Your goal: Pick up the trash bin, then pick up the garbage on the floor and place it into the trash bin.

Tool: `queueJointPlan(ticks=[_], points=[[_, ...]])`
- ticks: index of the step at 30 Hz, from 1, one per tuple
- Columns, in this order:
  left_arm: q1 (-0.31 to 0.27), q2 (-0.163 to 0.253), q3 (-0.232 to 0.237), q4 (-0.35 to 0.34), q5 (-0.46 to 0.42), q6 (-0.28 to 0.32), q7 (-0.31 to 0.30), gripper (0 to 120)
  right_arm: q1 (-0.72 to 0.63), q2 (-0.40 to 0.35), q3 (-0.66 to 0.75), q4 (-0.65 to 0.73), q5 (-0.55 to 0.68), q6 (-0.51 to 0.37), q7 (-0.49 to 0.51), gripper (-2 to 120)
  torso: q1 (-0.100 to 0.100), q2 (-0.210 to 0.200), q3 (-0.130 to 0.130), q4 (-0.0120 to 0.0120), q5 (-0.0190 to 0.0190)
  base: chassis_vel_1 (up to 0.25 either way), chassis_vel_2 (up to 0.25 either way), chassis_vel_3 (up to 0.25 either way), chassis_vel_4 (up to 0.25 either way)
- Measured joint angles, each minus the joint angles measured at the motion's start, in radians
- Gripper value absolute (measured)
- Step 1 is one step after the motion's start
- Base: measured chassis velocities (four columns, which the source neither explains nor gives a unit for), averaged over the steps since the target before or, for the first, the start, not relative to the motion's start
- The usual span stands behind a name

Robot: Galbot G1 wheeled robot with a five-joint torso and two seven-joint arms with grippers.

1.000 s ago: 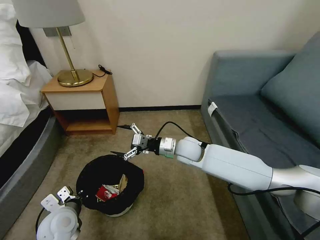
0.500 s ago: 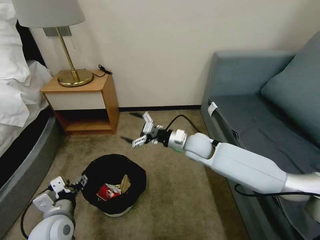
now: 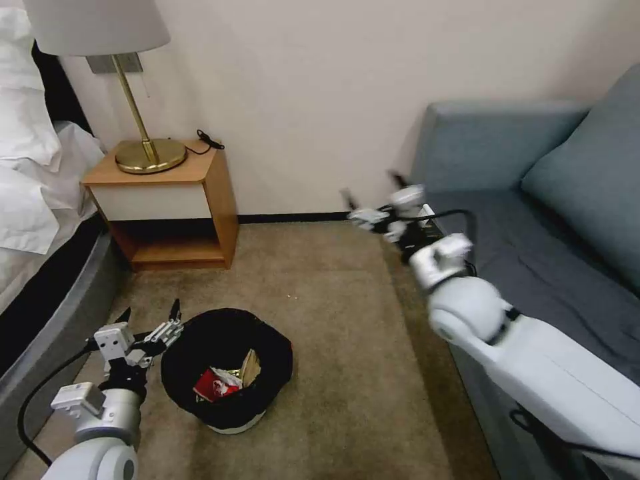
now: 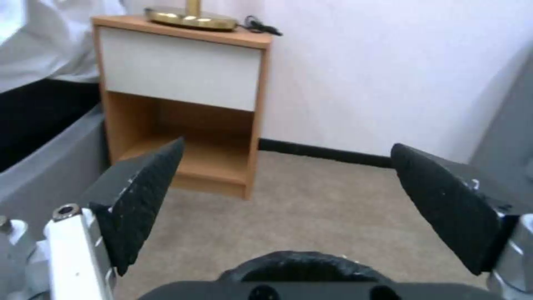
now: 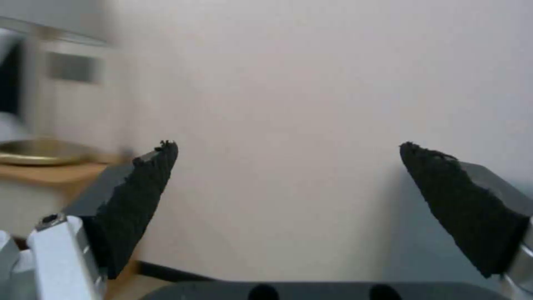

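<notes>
The trash bin (image 3: pixel 275 348), black-lined with a white base, stands upright on the carpet. Inside it lies garbage: a red-and-white carton scrap (image 3: pixel 212 385) and a tan-brown piece (image 3: pixel 250 365). My left gripper (image 3: pixel 150 311) hovers just left of the bin's rim, open and apart from it, holding nothing. In the left wrist view the left gripper (image 4: pixel 287 145) is spread wide and faces the nightstand. My right gripper (image 3: pixel 372 187) is raised by the sofa's arm, open and empty. In the right wrist view the right gripper (image 5: pixel 287 145) faces the bare wall.
A wooden nightstand (image 3: pixel 167 200) with a brass lamp (image 3: pixel 150 155) stands against the wall at the back left. The bed (image 3: pixel 40 200) runs along the left and a blue-grey sofa (image 3: pixel 533 233) along the right. Open carpet (image 3: pixel 333 320) lies between them.
The left gripper came off the bin's rim and rose. The right arm swung up and to the right, from over the bin to beside the sofa.
</notes>
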Motion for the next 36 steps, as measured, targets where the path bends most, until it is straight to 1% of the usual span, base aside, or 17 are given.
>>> queueJointPlan(ticks=[1, 2, 3, 4, 5, 6, 8, 10, 11, 12, 14, 15, 16, 19, 23, 29, 36], points=[[0.0, 0.0, 0.0, 0.0, 0.0, 0.0, 0.0, 100, 0.0, 0.0, 0.0, 0.0, 0.0, 0.0, 0.0, 100, 0.0, 0.0, 0.0, 0.0, 0.0, 0.0, 0.0, 0.0, 0.0], [0.0, 0.0, 0.014, -0.004, 0.006, -0.004, 0.0, 100, -0.092, 0.021, 0.091, 0.042, -0.026, -0.024, 0.021, 100, 0.0, 0.0, 0.0, -0.0004, 0.0006, 0.0, 0.0, 0.0, 0.0], [0.0, 0.001, 0.026, -0.008, 0.011, -0.007, 0.0, 100, -0.159, 0.044, 0.161, 0.077, -0.054, -0.045, 0.04, 100, 0.0, 0.0, 0.0, -0.0004, 0.0005, 0.0, 0.0, 0.0, 0.0], [0.001, 0.001, 0.039, -0.012, 0.015, -0.009, 0.0, 100, -0.25, 0.085, 0.241, 0.124, -0.098, -0.067, 0.059, 100, 0.0, 0.0, 0.0, -0.0003, -0.0001, 0.0, 0.0, 0.0, 0.0], [0.001, 0.003, 0.049, -0.014, 0.017, -0.009, 0.0, 100, -0.314, 0.116, 0.283, 0.154, -0.134, -0.086, 0.071, 100, 0.0, 0.0, 0.0, -0.0002, 0.0002, 0.0, 0.0, 0.0, 0.0], [0.001, 0.003, 0.049, -0.014, 0.017, -0.009, 0.0, 100, -0.314, 0.116, 0.283, 0.154, -0.134, -0.086, 0.071, 100, 0.0, 0.0, 0.0, -0.0002, 0.0002, 0.0, 0.0, 0.0, 0.0], [0.0, 0.007, 0.066, -0.02, 0.027, -0.009, -0.001, 100, -0.453, 0.2, 0.338, 0.212, -0.249, -0.105, 0.082, 100, 0.0, 0.0, 0.0, -0.0001, 0.0, 0.0, 0.0, 0.0, 0.0], [0.0, 0.01, 0.075, -0.024, 0.035, -0.009, -0.003, 100, -0.519, 0.255, 0.352, 0.238, -0.311, -0.109, 0.082, 100, 0.0, 0.0, 0.0, -0.0003, 0.0001, 0.0, 0.0, 0.0, 0.0], [0.0, 0.01, 0.075, -0.024, 0.035, -0.009, -0.003, 100, -0.519, 0.255, 0.352, 0.238, -0.311, -0.109, 0.082, 100, 0.0, 0.0, 0.0, -0.0003, 0.0001, 0.0, 0.0, 0.0, 0.0], [0.003, 0.012, 0.083, -0.027, 0.043, -0.009, -0.004, 100, -0.556, 0.295, 0.355, 0.252, -0.347, -0.109, 0.082, 100, 0.0, 0.0, 0.0, -0.0003, 0.0, 0.0, 0.0, 0.0, 0.0], [0.009, 0.012, 0.101, -0.032, 0.056, -0.011, -0.006, 100, -0.631, 0.396, 0.341, 0.273, -0.415, -0.105, 0.081, 100, 0.0, 0.0, 0.0, -0.0002, 0.0, 0.0, 0.0, 0.0, 0.0], [0.01, 0.011, 0.107, -0.034, 0.059, -0.011, -0.006, 100, -0.654, 0.43, 0.329, 0.28, -0.433, -0.103, 0.08, 100, 0.0, 0.0, 0.0, 0.0, -0.0001, 0.0, 0.0, 0.0, 0.0], [0.01, 0.011, 0.107, -0.034, 0.059, -0.011, -0.006, 100, -0.654, 0.43, 0.329, 0.28, -0.433, -0.103, 0.08, 100, 0.0, 0.0, 0.0, 0.0, -0.0001, 0.0, 0.0, 0.0, 0.0], [0.017, 0.012, 0.117, -0.041, 0.065, -0.012, -0.007, 100, -0.702, 0.495, 0.294, 0.293, -0.479, -0.097, 0.073, 100, 0.0, 0.0, 0.0, 0.0001, -0.0002, 0.0, 0.0, 0.0, 0.0], [0.025, 0.015, 0.116, -0.045, 0.066, -0.017, -0.015, 100, -0.722, 0.516, 0.282, 0.29, -0.5, -0.094, 0.06, 100, 0.0, 0.0, 0.0, 0.0, -0.0003, 0.0, 0.0, 0.0, 0.0], [0.037, 0.022, 0.114, -0.046, 0.065, -0.029, -0.015, 100, -0.729, 0.517, 0.283, 0.258, -0.513, -0.075, 0.025, 100, 0.0, 0.0, 0.0, 0.0001, 0.0, 0.0, 0.0, 0.0, 0.0], [0.046, 0.021, 0.125, -0.04, 0.076, -0.039, -0.008, 100, -0.733, 0.529, 0.289, 0.234, -0.53, -0.049, -0.002, 100, 0.0, 0.0, 0.0, 0.0001, 0.0, 0.0, 0.0, 0.0, 0.0]])
